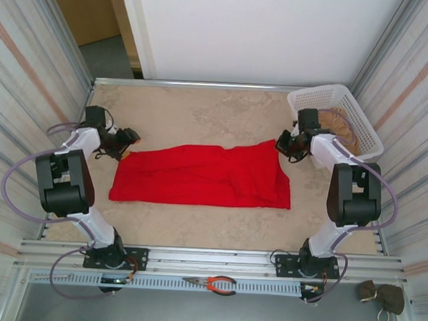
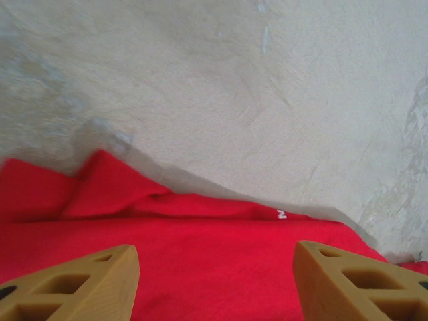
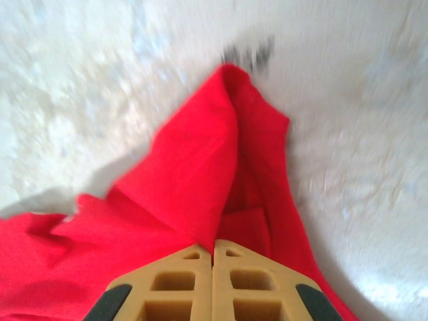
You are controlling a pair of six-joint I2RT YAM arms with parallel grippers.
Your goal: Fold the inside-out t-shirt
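The bright red t-shirt [image 1: 202,176] lies spread as a wide band across the middle of the table. My left gripper [image 1: 128,138] hovers at its far left corner, open, with red cloth [image 2: 214,267] below and between the tan fingers [image 2: 87,284]; a small white mark [image 2: 281,215] shows on the shirt's edge. My right gripper [image 1: 284,144] is at the shirt's far right corner, shut on a raised fold of the t-shirt [image 3: 207,167] that rises to a peak ahead of the fingertips [image 3: 194,257].
A white basket [image 1: 338,117] holding a tan-brown garment stands at the back right, just behind the right arm. Orange-handled pliers [image 1: 214,283] lie on the front rail. Striped walls close in both sides. Bare table lies behind and in front of the shirt.
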